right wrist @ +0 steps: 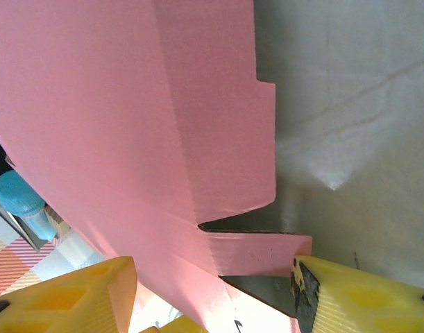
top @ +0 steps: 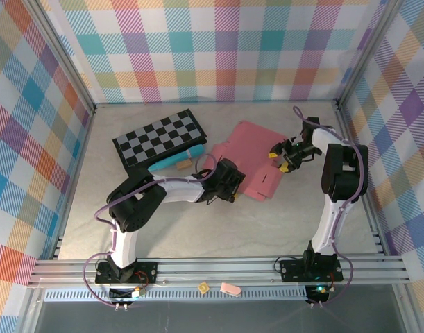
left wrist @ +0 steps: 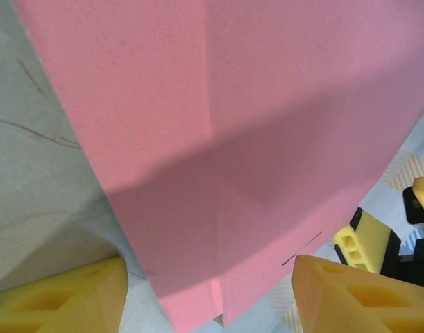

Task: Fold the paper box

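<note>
Three plaid walls (top: pixel 218 48); pale marbled tabletop (top: pixel 198 229) under paper box (top: pixel 248 144)

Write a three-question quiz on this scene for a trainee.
1. True or false: the paper box lies on top of the checkered board.
2. The left gripper and the right gripper are: A both open, B both shut, C one open and one shut.
3. Name the colour of the small bar at the board's near edge.
Key: 1 false; 2 A; 3 teal.
</note>
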Available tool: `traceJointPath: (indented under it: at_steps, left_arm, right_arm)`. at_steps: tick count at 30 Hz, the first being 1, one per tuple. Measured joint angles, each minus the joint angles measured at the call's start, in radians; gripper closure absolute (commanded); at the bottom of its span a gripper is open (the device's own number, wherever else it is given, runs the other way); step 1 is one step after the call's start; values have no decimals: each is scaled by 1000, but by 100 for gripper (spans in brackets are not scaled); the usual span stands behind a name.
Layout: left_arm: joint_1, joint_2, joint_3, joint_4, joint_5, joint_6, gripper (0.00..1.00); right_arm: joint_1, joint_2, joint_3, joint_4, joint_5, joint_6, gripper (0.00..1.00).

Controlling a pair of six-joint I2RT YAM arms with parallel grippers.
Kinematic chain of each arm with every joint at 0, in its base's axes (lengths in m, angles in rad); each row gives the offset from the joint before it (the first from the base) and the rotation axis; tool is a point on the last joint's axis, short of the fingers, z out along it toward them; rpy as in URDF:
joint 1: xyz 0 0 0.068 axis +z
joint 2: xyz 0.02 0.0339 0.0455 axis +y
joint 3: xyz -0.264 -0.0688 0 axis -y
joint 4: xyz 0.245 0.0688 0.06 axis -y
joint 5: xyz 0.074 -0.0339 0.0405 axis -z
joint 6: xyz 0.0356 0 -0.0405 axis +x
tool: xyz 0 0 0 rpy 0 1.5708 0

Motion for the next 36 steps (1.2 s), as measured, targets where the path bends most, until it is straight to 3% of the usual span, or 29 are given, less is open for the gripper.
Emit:
traceJointPath:
  at_steps: [9,19,26,32,36]
  left_arm:
    - [0,-21,-91,158,-1,0,39]
    - [-4,-25,-195,371,-18,11,48]
    - [-6,19,-210,482,-42,56,67]
    - [-4,29,-211,492,-76,99,80]
    - [-4,28,-198,474,-97,124,94]
  right_arm:
    - [0,-30,-48,0,-26,18,40]
    - [0,-31,-79,0,-51,21,40]
    - [-1,-31,-81,0,-70,20,40]
    - [-15,-35,-81,3,-65,18,41]
    - [-15,-75,-81,-7,-46,20,41]
